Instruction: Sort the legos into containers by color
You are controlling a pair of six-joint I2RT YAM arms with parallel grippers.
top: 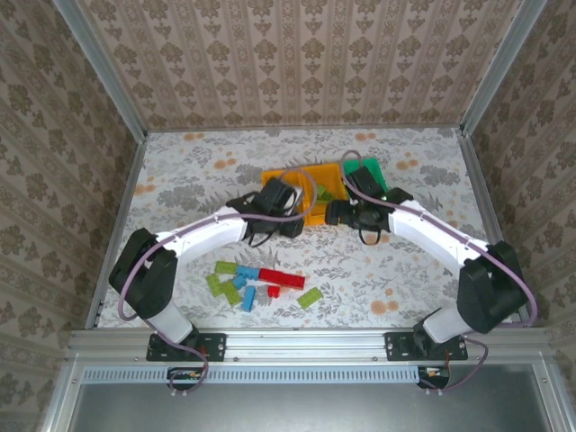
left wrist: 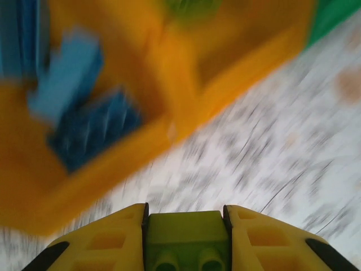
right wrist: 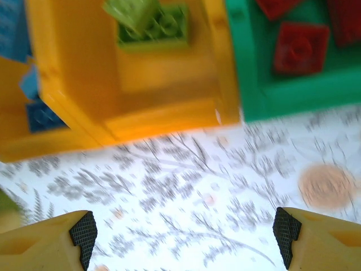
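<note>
Legos (top: 261, 283) not yet sorted lie in a loose cluster on the floral tabletop (top: 198, 180), low and centre in the top view between the 2 arm bases. I count 4 lime pieces, about 3 blue ones, 1 long red brick (top: 281, 277) and a short red one just below it. The containers (top: 317, 214) sit above that cluster near the middle of the frame, 3 bins joined in a row, 2 orange and 1 green at the right end. Both arms bend inward so that their wrists come together at the near side of the row. My left tool (left wrist: 185, 220) is narrow, clamped on a lime brick (left wrist: 186, 243) that fills the gap between its yellow fingers (left wrist: 107, 245); 2 of its studs show at the bottom edge of the left wrist view. Above it, in that blurred view, I see the left orange bin (left wrist: 113, 169) with blue bricks (left wrist: 93, 132) inside, the middle orange bin (left wrist: 254, 62) to its right with something lime at the top edge, and a corner of the green bin (left wrist: 333, 17) at the upper right. My right tool (right wrist: 183, 240) stands wide, the patterned tabletop showing between its fingertips. In the right wrist view the middle orange bin sits upper centre with lime bricks (right wrist: 149, 25) in it, and the green bin at the upper right holds red bricks (right wrist: 299, 48).
</note>
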